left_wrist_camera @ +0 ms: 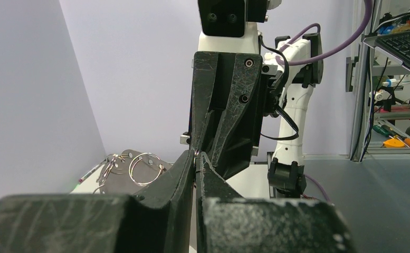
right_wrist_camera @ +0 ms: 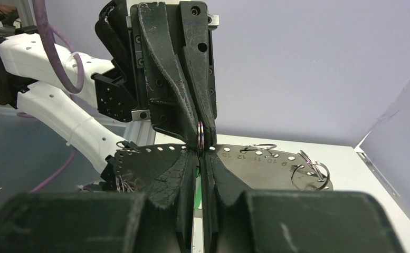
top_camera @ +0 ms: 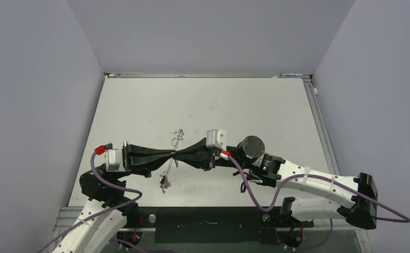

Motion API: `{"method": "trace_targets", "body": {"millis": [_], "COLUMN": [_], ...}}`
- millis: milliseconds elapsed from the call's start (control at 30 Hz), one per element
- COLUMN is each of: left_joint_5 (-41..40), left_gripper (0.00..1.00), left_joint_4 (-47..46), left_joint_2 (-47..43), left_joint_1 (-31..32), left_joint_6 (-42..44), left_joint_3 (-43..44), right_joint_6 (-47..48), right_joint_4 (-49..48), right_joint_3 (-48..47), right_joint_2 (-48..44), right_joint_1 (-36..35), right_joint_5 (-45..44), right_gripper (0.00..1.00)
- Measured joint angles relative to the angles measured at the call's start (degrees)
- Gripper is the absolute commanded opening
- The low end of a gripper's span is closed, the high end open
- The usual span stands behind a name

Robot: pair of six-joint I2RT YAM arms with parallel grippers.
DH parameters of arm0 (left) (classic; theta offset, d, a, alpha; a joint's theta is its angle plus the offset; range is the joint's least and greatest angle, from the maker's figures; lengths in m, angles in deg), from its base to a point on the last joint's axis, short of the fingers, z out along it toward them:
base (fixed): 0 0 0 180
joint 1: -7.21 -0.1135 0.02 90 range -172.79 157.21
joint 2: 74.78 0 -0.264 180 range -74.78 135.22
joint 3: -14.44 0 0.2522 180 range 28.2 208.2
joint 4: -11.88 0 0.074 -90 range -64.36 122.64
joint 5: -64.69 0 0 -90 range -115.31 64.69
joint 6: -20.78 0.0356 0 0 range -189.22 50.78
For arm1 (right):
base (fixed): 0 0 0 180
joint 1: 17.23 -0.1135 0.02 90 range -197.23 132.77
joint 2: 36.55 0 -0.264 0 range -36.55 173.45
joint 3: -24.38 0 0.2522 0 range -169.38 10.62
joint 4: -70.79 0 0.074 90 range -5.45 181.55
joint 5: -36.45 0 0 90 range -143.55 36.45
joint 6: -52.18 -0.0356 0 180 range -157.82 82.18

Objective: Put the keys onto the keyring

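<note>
The keyring shows as a flat grey round plate with numbered holes along its rim and small split rings hanging in them. It stands on edge between my two grippers and looks like a thin slanted line from above. My left gripper and right gripper meet tip to tip at its upper rim. Both are shut there on a small shiny ring. A green sliver, probably a key head, shows between my right fingers. A cluster of small metal bits hangs at the low end, too small to tell apart.
The white table lies under both arms, with grey walls at the left, back and right. Purple cables loop near the arm bases. Beyond the table in the left wrist view is a bench with tools.
</note>
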Motion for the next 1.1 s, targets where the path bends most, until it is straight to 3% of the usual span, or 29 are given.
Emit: {"method": "trace_targets", "body": {"millis": [167,767,867,1100], "left_joint_5": [-0.07,-0.09,0.81,1.03], "left_gripper": [0.01,0.57,0.64,0.65], "left_joint_4": [-0.11,3.96,7.41,26.21], "left_joint_2": [-0.02,-0.96,-0.98,-1.46], "left_joint_1": [0.02,0.02,0.24,4.52], "left_joint_6": [-0.02,3.28,5.75,20.35], "left_joint_3": [0.0,0.09,1.03,7.06], "right_joint_6": [0.42,6.51,6.86,8.87], "right_joint_4": [-0.17,19.52,21.49,32.79], "right_joint_3": [0.0,-4.09,-4.02,-5.95], "right_joint_2": [0.0,-4.87,-7.28,-8.92], "right_joint_1": [0.0,0.0,0.0,0.0], "right_joint_5": [0.5,0.37,-0.72,-5.88], "right_gripper": [0.05,0.05,0.05,0.05]}}
